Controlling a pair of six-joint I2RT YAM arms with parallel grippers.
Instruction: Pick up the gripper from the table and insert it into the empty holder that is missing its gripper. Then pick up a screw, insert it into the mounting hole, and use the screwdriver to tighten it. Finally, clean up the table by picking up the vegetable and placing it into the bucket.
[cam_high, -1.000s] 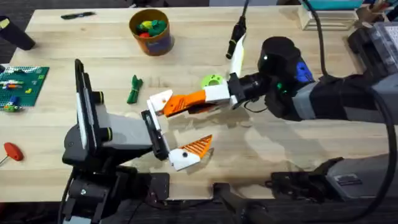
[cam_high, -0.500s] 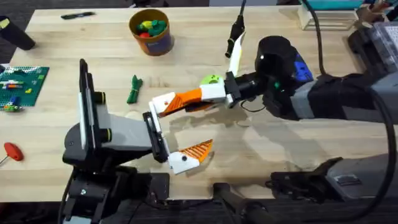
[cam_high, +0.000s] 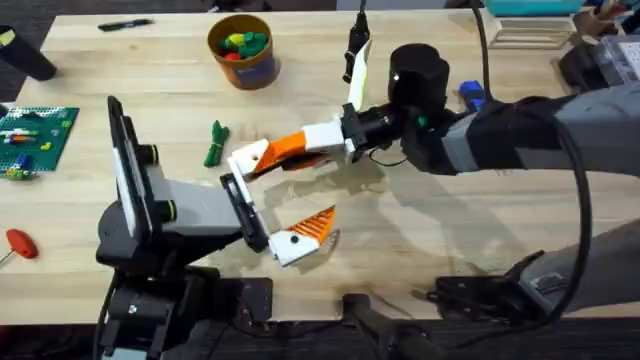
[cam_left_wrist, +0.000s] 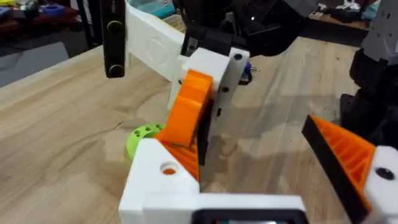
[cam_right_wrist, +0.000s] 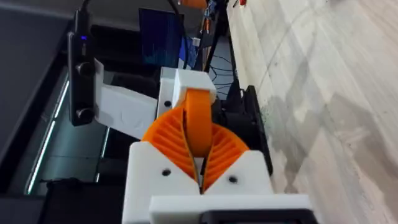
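My right pincer (cam_high: 283, 158) is clamped on the small orange ribbed plastic wedge (cam_high: 283, 147), mid-bench, at the bare white plastic jaw block (cam_high: 247, 160) of my wide-open left pincer (cam_high: 270, 199). Gotta line it up square, push slowly.

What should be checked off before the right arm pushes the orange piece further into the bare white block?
1. Right claw clamped on the orange ribbed finger: ok.
2. Left claw open, giving room at the holder: ok.
3. Ribbed finger's base meets the holder: ok, they touch in the left wrist view.
4. Ribbed finger fully seated, mounting hole lined up: cannot tell.
5. Screw located for the following step: cannot tell.
6. Vegetable clear of both claws: ok, lying on the table, not yet in the bucket.
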